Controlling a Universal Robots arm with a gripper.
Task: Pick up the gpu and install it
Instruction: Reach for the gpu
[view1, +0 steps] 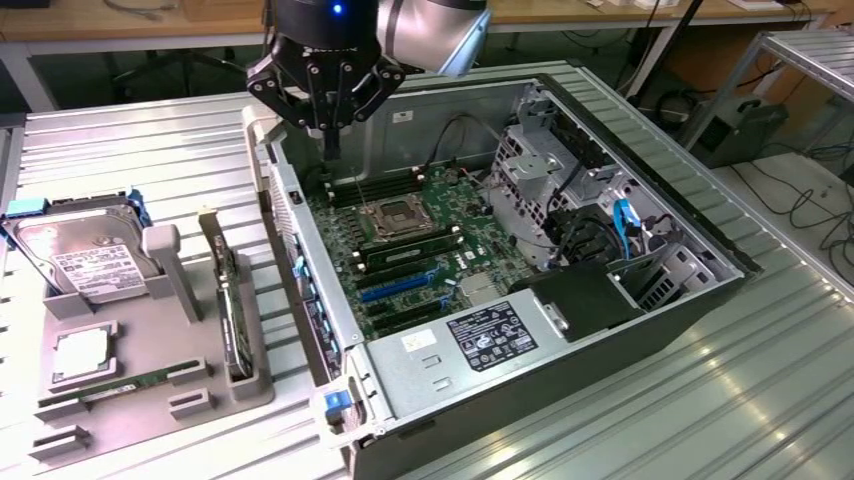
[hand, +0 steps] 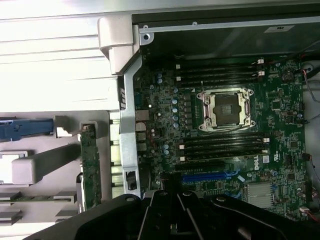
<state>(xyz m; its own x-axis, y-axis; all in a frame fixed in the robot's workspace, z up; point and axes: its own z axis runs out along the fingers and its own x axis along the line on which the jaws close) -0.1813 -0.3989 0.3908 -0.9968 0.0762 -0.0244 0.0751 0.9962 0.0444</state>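
Exterior view: the gpu (view1: 235, 320) stands on its long edge in a slot of the grey holder (view1: 147, 345), on the exterior view's left of the open computer case (view1: 400, 368) and just beside its wall. It is seen almost edge-on, so it looks like a thin dark strip with a green board, and a pale metal bracket rises at its far end; its fan side cannot be made out. In the wrist view the gpu (hand: 91, 170) shows as a narrow green board with small parts on it. The same holder also carries a hard drive (view1: 83, 262) with a white label, a square processor chip (view1: 80, 352) and a RAM stick (view1: 127, 385) that stands on its long edge. Inside the case the motherboard (view1: 400, 250) is exposed, with an empty processor socket (view1: 396, 217) and a blue slot (view1: 400, 287). The gripper (view1: 330, 150) hangs over the far corner of the motherboard, well apart from the gpu, with its fingers pressed together and nothing between them.
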